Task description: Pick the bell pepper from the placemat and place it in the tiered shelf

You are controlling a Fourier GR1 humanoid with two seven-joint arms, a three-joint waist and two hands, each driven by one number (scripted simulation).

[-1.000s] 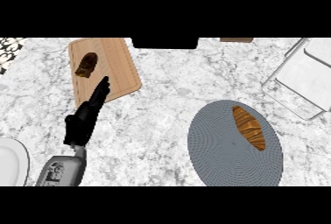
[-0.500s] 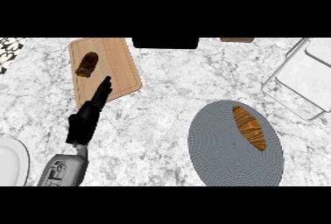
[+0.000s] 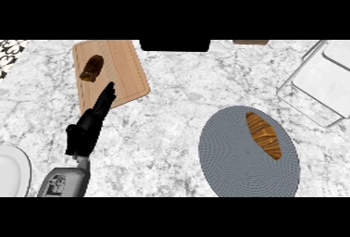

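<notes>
An orange-brown, ridged, elongated item [image 3: 263, 135] lies on the upper right part of the grey oval placemat [image 3: 239, 162], at the right of the head view. The white tiered shelf [image 3: 320, 83] stands at the far right edge, just above the placemat. My left hand [image 3: 89, 125] is far to the left of the placemat, open, with straight fingers pointing up and to the right. Its fingertips [image 3: 109, 89] lie over the lower edge of a wooden cutting board [image 3: 126, 69]. It holds nothing. My right hand does not show.
A dark brown lump [image 3: 91, 68] lies on the cutting board. A black object [image 3: 174, 45] sits at the counter's back edge. A white plate [image 3: 10, 171] shows at the lower left edge. Marble counter lies between my hand and the placemat.
My left hand has shifted very slightly to the left, fingers still straight. The item on the placemat has not moved.
</notes>
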